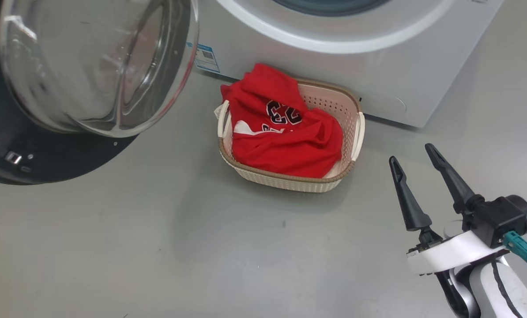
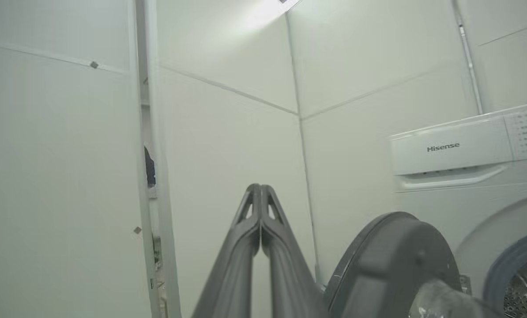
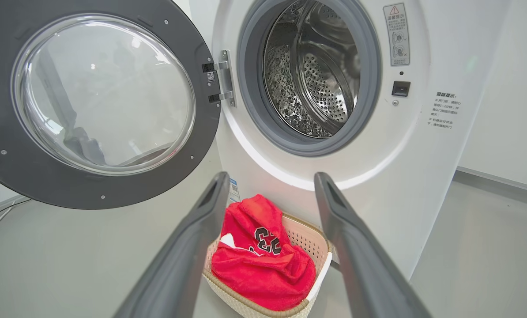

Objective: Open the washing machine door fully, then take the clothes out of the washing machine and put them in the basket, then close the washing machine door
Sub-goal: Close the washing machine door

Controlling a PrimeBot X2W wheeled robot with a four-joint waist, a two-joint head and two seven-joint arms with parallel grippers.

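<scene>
Where the washing machine door stands swung wide to the left of the washing machine, its black rim is cut off by the head view's left and top edges, and only smeared reflections can be made out through its glass bowl. The left hand is seen in its wrist view pointed at the wall corner left of the washing machine, its two fingers pressed flat together with nothing between them and nothing touched; the door's edge beside it is blurred. A small blue sticker at the washing machine's lower left is partly hidden behind the door's glass. Just before the foot of the washing machine, on the floor, the basket is set with the clothes heaped in it; most of its inside is covered by them, and the jersey's number is creased, the lettering under it lost in a fold. Out in front of the washing machine's right corner, apart from the basket, the right hand is held with fingers spread wide, empty and touching nothing.
</scene>
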